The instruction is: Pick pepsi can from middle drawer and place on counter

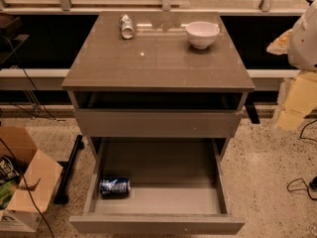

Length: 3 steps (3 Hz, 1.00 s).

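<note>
The pepsi can (115,187), blue with white markings, lies on its side in the front left corner of the middle drawer (163,202). The drawer is pulled out wide and holds nothing else. The counter (158,58) is the glossy grey-brown top of the cabinet above it. My arm's white body (304,33) shows at the right edge. The pale yellowish gripper (294,105) hangs below it, to the right of the cabinet at about the height of the upper drawer. It is far from the can and holds nothing that I can see.
A pale silver can (127,26) lies on the counter's back left and a white bowl (202,33) stands at its back right. An open cardboard box (22,182) and a black bar (69,170) are on the floor to the left. Cables (299,185) lie on the floor to the right.
</note>
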Tool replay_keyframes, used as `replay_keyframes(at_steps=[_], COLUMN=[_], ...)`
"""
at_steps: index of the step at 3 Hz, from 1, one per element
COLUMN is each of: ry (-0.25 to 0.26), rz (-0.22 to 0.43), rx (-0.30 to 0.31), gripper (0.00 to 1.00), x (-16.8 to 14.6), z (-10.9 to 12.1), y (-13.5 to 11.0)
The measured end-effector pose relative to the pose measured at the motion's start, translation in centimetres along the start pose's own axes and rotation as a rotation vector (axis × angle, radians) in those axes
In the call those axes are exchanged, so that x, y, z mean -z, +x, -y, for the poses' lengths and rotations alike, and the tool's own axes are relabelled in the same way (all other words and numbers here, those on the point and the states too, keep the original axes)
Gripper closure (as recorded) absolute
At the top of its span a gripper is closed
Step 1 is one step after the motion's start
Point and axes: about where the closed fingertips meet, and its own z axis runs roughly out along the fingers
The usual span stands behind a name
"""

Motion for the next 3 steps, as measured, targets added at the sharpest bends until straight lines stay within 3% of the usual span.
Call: replay_keyframes(at_steps=[1, 3], ry=[0.0, 0.004], rz=[0.0, 0.118], rx=[0.0, -0.013], gripper=[0.0, 0.0], x=[0.0, -2.8], z=[0.0, -0.4], y=[0.0, -3.2])
